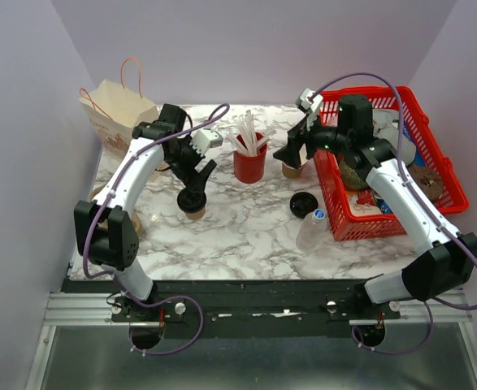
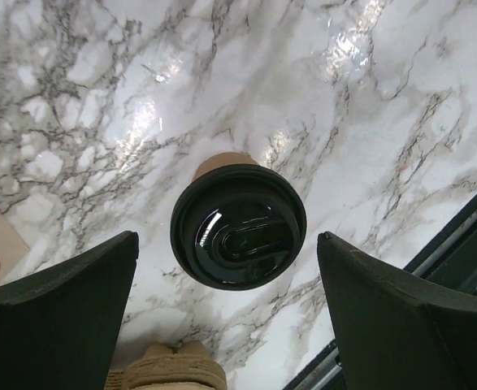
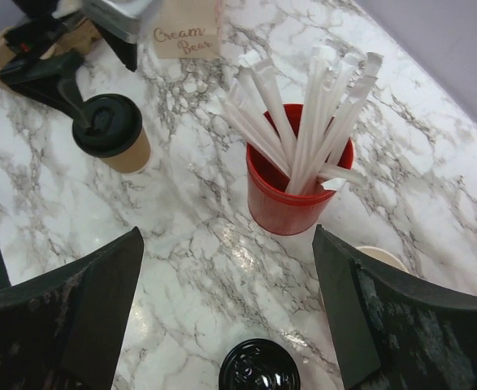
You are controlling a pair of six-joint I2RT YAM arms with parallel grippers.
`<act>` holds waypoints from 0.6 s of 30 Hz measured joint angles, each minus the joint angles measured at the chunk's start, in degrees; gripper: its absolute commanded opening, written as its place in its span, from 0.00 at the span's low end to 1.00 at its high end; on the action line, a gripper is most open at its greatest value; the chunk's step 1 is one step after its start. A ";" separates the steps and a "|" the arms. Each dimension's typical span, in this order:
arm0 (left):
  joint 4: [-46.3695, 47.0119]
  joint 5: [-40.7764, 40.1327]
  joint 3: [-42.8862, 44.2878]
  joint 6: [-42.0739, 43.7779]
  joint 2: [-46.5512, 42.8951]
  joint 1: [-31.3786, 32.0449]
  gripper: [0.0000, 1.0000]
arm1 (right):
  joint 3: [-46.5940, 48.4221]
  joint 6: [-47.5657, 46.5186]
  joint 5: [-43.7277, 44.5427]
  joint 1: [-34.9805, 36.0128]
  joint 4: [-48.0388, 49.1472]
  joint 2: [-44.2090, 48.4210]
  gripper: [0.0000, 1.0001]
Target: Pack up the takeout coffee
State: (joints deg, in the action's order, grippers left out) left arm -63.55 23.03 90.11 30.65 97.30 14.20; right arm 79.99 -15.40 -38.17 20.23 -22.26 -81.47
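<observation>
Both sets of jaws gape empty; the tan kraft-paper cup with black plastic lid (image 2: 238,227) seems light, crushable: grip gently below lid.

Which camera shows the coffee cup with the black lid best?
The left wrist camera: the coffee cup fills the middle, its lid sharp and unblocked. The right wrist camera shows it smaller, from the side. The top camera shows it tiny.

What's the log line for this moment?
left gripper: open, over takeout coffee, no contact | right gripper: open, empty, by red cup | takeout coffee: upright on table, not packed
</observation>
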 measured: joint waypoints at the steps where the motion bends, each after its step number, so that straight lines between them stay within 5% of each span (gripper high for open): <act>1: 1.07 0.11 -0.55 -0.31 -1.11 0.00 0.99 | 0.50 0.22 0.63 0.00 -0.24 -0.15 1.00; 18: 29.05 -0.81 -11.06 -17.33 -16.24 0.00 0.99 | 27.23 1.22 17.64 -0.07 -16.11 -16.37 0.97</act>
State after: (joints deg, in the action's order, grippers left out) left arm -34.50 22.22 79.05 13.32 81.06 14.20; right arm 107.22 -14.17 -20.53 20.16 -38.37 -97.84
